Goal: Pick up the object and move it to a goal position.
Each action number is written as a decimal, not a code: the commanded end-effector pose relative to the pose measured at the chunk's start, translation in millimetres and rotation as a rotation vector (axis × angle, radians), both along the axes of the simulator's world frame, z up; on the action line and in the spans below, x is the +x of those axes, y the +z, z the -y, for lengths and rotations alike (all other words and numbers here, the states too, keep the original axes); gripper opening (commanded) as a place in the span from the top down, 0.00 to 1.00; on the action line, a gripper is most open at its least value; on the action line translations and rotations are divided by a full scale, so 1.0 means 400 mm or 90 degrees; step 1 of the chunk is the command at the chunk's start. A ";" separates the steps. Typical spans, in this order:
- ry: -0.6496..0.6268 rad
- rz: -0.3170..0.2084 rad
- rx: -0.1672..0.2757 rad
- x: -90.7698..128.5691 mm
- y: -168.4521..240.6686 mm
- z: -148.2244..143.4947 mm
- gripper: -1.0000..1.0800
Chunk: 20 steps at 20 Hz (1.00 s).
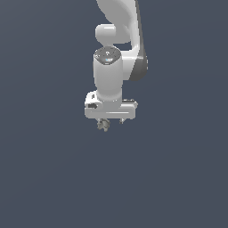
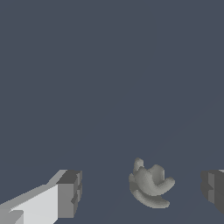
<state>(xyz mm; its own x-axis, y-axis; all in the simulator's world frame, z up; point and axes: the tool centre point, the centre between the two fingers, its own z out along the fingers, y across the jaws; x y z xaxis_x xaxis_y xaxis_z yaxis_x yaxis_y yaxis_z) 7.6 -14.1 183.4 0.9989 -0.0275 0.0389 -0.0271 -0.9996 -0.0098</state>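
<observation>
Wrist view: fingers [image 2: 68,194] spread wide, gripper [image 2: 140,192] open. Object [image 2: 150,188], lumpy grey-tan thing with curled lobes, sits between pads, nearer one finger, touching neither.

Exterior view hides that gap: gripper [image 1: 111,121] seen from above, pointing down, white arm [image 1: 116,53] and wrist block covering most of fingers. Object [image 1: 103,125] only peeks out under hand edge, toward exterior view's left; dark spots faint.

Surface [image 1: 44,178]: flat, uniform dark slate blue, fills both views. No walls or edges visible.
</observation>
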 end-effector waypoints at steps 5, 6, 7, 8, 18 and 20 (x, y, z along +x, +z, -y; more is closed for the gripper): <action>-0.014 0.002 0.003 0.003 0.011 0.017 0.04; -0.022 0.004 0.005 0.005 0.018 0.026 0.04; -0.030 0.005 0.007 0.007 0.025 0.035 0.04; -0.036 0.007 0.009 0.009 0.030 0.042 0.04; -0.057 0.005 0.010 -0.006 0.009 0.055 0.04; -0.068 0.002 0.010 -0.018 -0.011 0.059 0.04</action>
<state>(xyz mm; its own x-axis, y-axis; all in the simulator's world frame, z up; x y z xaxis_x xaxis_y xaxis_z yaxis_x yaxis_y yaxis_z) 3.8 -36.3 184.8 0.9915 -0.1222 0.0444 -0.1211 -0.9923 -0.0257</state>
